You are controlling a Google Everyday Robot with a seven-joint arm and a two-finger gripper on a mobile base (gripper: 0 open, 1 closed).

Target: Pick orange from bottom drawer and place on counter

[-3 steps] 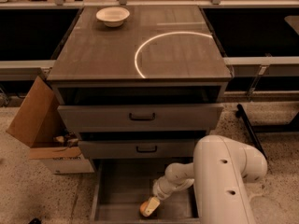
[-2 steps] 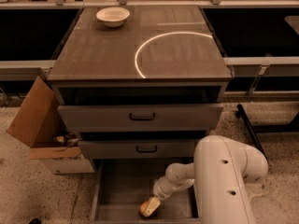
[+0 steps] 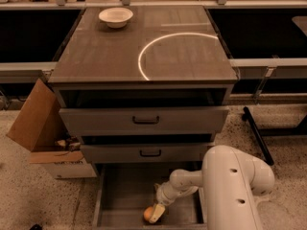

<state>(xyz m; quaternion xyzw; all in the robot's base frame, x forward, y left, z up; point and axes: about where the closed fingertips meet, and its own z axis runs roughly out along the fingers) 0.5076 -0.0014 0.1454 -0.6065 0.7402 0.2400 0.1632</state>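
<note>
Orange in bottom drawer, gripper just beside

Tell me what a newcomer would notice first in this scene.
The bulky white arm at lower right stands out, its claw down in the open bottom drawer, right beside a small orange. Next comes the bright white arc on the counter, with a white bowl near its far left corner.

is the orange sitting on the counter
No, the orange lies in the open bottom drawer, with the gripper down beside it, not on the counter.
</note>
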